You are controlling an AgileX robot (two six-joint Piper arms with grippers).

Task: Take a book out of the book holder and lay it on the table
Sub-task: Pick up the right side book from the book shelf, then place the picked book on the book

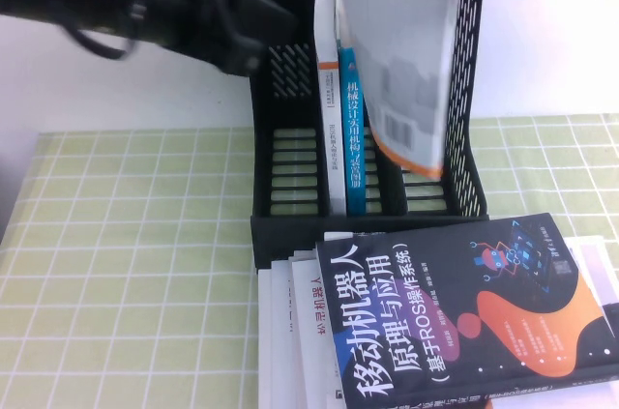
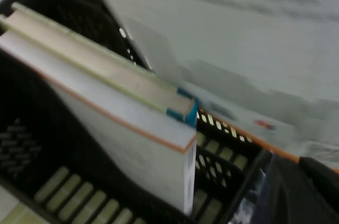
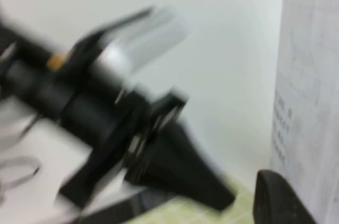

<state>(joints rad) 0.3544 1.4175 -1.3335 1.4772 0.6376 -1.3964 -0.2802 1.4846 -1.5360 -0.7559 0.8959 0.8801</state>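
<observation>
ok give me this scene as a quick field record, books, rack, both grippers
lifted book: large thin white-covered book with orange edge strip, raised and tilted above the rack's right compartment
rack: tall black plastic slotted file rack on the green checked cloth table
books inside: white-spined book, blue-spined book, upright
in front: black-covered book with orange shapes atop a flat stack
right gripper: top of the high view, fingertips out of frame
left gripper: in the high view, just left of the rack's top

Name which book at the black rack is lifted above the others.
The large white book with orange edge strip, tilted above the rack's right compartment; the white-spined and blue-spined books stand inside.
</observation>
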